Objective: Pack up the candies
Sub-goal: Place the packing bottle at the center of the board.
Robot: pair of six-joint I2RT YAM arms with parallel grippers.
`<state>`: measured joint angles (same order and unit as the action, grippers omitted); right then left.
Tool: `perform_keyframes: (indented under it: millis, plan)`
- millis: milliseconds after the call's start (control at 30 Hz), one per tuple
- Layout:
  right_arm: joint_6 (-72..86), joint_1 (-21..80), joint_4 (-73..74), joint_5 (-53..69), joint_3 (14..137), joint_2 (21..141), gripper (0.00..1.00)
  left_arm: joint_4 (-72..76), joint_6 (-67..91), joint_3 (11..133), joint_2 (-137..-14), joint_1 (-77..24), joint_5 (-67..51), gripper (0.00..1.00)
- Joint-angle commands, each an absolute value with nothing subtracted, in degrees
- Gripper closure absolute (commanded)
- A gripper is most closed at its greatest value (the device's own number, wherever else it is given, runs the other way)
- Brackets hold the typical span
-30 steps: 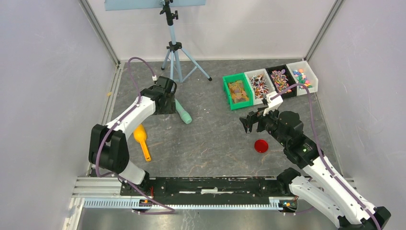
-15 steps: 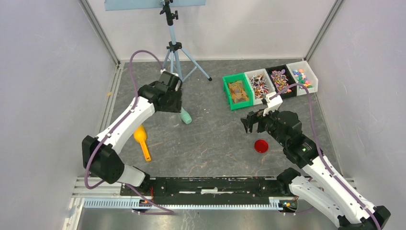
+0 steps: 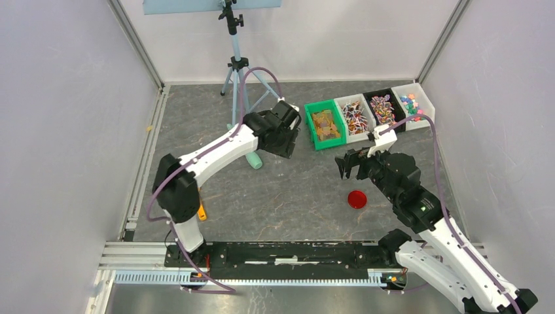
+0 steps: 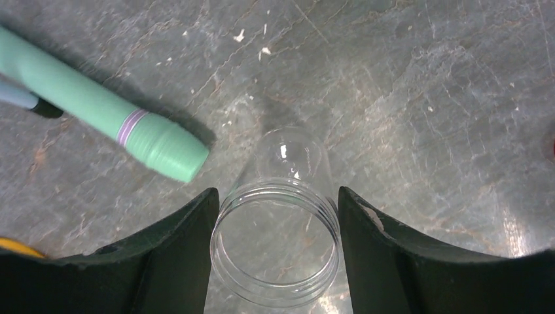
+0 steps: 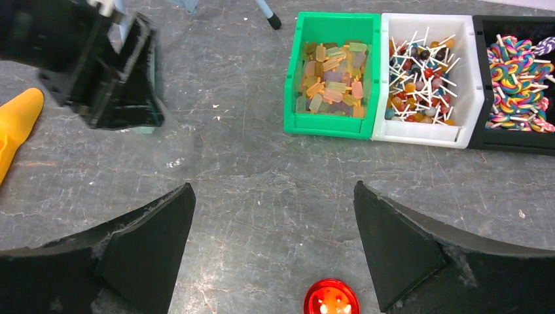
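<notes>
Packing: not begun.
- Jar: clear, empty, clamped between the left fingers near the tabletop centre.
- Candies: all in bins at 2 o'clock.
  - Green bin: golden-brown pieces.
  - White bin: lollipops.
  - Black bin: swirl pops.
- Right fingers: spread wide, empty.
- Red lid: loose, 4 o'clock.

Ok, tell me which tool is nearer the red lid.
Right. The right tool hovers beyond the red lid; the left tool, holding a clear jar, sits farther off by the green bin.

Grey table, four bins, red lid, green tube, orange scoop, tripod
</notes>
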<state>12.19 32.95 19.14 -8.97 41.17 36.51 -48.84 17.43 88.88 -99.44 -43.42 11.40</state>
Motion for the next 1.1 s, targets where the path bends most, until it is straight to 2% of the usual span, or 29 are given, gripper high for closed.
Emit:
perform_keyframes:
  millis: [0,267,567,600,700,733,867,1067]
  plan:
    - [12.84,32.88,20.10,-10.21,43.72,35.65,0.02,-42.75,18.87,94.00,-104.14,-43.72,11.36,0.44]
    - [12.93,32.88,21.44,-11.58,43.16,34.35,0.02,-42.83,20.23,99.99,-111.97,-44.65,9.52,0.42]
    - [12.40,32.89,21.45,-12.01,43.23,35.24,0.02,-45.81,20.99,102.92,-115.17,-44.81,9.34,0.27]
    - [12.41,32.93,21.46,-12.01,43.24,35.24,0.02,-46.41,21.09,103.46,-115.18,-44.76,8.88,0.28]
    - [12.49,32.91,21.47,-12.24,43.24,34.90,0.02,-48.78,21.48,104.68,-114.95,-44.74,10.16,0.43]
    - [12.58,32.96,21.45,-12.24,43.17,34.82,0.02,-50.23,21.44,105.50,-115.30,-44.74,11.60,0.44]
    - [13.08,32.95,21.63,-12.15,43.07,34.25,0.02,-54.48,19.48,106.90,-116.22,-44.71,18.03,0.37]
    - [13.45,32.91,22.05,-11.89,43.30,33.84,0.02,-57.11,17.03,110.29,-119.66,-44.26,23.72,0.38]
